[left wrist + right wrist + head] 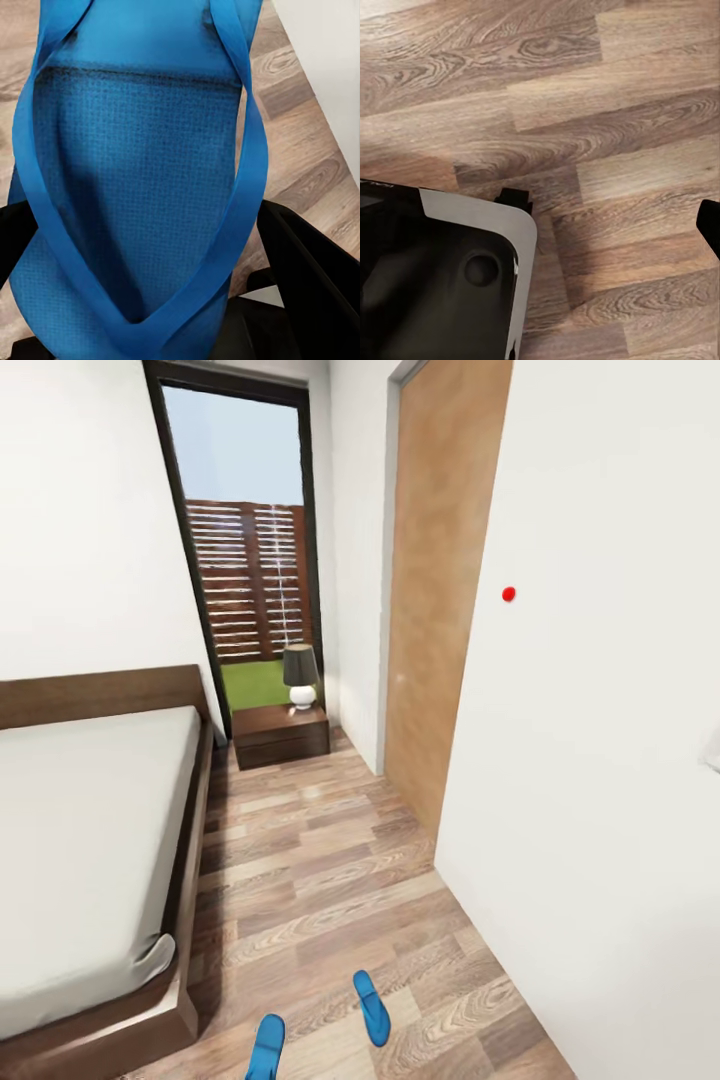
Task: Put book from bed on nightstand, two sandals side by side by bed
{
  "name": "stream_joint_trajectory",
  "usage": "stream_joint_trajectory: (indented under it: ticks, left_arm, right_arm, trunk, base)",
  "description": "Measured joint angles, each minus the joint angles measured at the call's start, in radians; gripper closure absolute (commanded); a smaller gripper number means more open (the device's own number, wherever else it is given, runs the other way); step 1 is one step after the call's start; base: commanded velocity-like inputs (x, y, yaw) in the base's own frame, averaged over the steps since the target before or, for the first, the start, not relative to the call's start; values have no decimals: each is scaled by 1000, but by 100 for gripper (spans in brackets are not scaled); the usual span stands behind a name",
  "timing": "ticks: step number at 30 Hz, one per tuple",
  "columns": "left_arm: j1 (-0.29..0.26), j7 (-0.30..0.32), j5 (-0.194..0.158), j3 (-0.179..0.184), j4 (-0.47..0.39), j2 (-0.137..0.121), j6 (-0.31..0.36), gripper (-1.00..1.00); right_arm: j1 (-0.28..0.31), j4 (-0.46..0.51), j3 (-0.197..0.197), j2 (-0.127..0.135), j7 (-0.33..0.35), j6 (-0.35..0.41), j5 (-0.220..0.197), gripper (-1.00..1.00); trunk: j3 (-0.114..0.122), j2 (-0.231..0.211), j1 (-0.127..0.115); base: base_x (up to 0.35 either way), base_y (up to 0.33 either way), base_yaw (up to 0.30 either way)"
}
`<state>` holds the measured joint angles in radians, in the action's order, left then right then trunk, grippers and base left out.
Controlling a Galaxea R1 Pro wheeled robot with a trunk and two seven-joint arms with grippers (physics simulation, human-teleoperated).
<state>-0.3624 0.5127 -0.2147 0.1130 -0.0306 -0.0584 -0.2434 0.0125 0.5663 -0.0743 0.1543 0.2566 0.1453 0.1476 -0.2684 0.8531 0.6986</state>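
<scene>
Wood-plank floor, bed, nightstand, one blue sandal lying flat

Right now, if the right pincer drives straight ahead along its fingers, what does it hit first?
Probably the wood-plank floor; the right wrist view shows nothing between it and the boards, though depth is unclear. The robot's dark base sits off to one side.

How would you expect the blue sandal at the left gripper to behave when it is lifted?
The sandal looks like thin foam, so probably light and somewhat bendy. Its thong straps look soft and may stretch if pulled. The textured sole probably resists slipping against the left gripper's fingers.
</scene>
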Motion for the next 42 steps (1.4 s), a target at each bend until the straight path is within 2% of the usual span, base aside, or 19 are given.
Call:
stream_joint_trajectory:
  ticks: [42]
  left_arm:
    - [0,0,0,1,0,0,0,100]
  right_arm:
    - [0,0,-1,0,0,0,0,-100]
  trunk:
    - [-15,0,0]
  base:
    - [0,0,277]
